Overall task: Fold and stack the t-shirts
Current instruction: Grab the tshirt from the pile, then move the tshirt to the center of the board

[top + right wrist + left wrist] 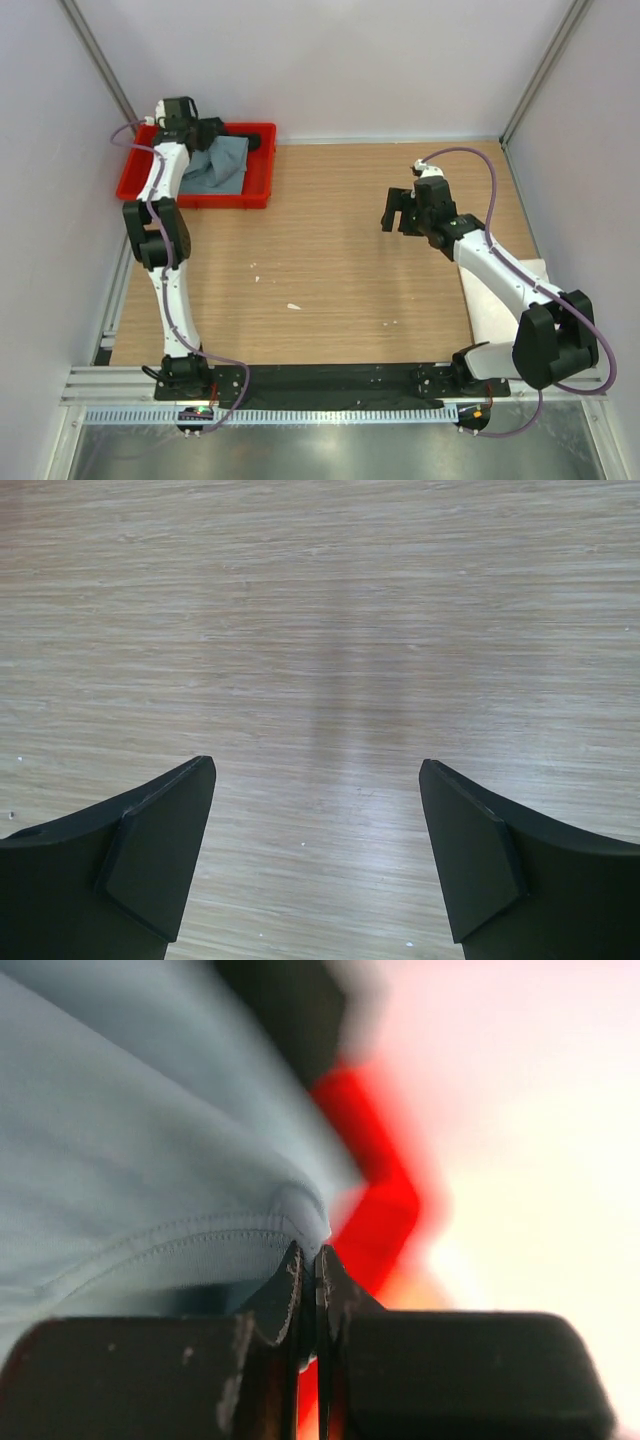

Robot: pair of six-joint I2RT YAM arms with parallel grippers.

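The teal shirt (222, 160) lies bunched in the red tray (258, 196), at 11 o'clock on the surface (340, 270). It looks light and limp, so it will likely sag and drag when lifted. A stitched hem is the firmest place to pinch, and the left fingers (290, 1285) are pressed together on just such a seam. The heap's long axis runs roughly from 7 to 1 o'clock; which way the collar points I cannot tell. The right fingers (160, 850) stand wide apart over bare wood, holding nothing.
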